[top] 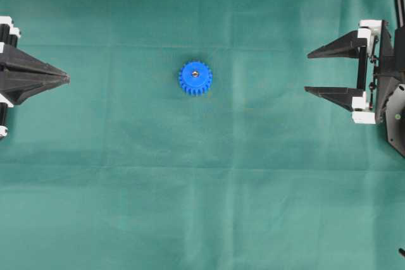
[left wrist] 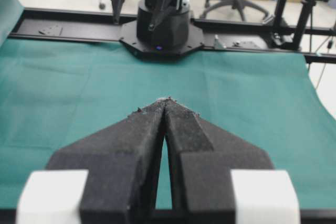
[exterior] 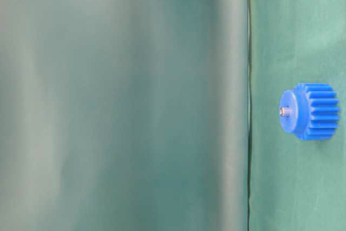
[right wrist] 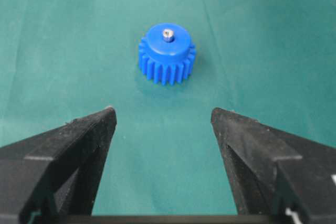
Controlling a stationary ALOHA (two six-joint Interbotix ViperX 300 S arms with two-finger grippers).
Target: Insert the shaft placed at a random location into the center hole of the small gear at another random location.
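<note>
The small blue gear (top: pixel 195 78) lies flat on the green cloth near the middle. The silvery shaft (top: pixel 195 73) stands in its center hole and fills it, so the hole itself is hidden. The gear (right wrist: pixel 167 53) and the shaft tip (right wrist: pixel 168 35) show ahead of the right gripper, and from the side in the table-level view, gear (exterior: pixel 313 111) and shaft (exterior: pixel 284 111). My left gripper (top: pixel 67 79) is shut and empty at the far left; its tips (left wrist: pixel 167 99) meet. My right gripper (top: pixel 307 73) is open and empty at the far right (right wrist: pixel 163 111).
The green cloth (top: pixel 202 207) covers the whole table. The right arm's base (left wrist: pixel 160 22) stands at the table's far edge in the left wrist view, with a black rail (left wrist: pixel 63 24) behind the cloth.
</note>
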